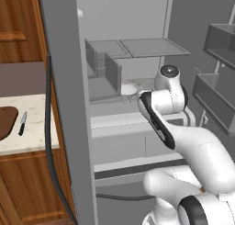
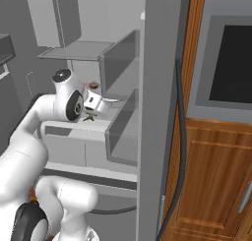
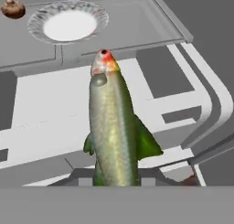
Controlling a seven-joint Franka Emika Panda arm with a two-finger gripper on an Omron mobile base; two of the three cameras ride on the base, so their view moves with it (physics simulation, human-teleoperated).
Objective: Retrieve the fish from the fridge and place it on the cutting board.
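While the tool [image 3: 116, 184] grips the fish [image 3: 114, 131] by its tail, head pointing toward the white plate [image 3: 68, 24] (inside the fridge [image 1: 64, 104]), a brown lump sits beside that plate

The fish [image 3: 114, 136] is sitting in the gripper [image 3: 116, 181], inside the fridge [image 1: 64, 104], nearer than the plate [image 3: 68, 23] lying on a shelf [image 3: 137, 22]. Left of the fridge, the cutting board [image 1: 5, 120] is lying on the counter [image 1: 36, 123], the knife [image 1: 22, 123] just to its right.
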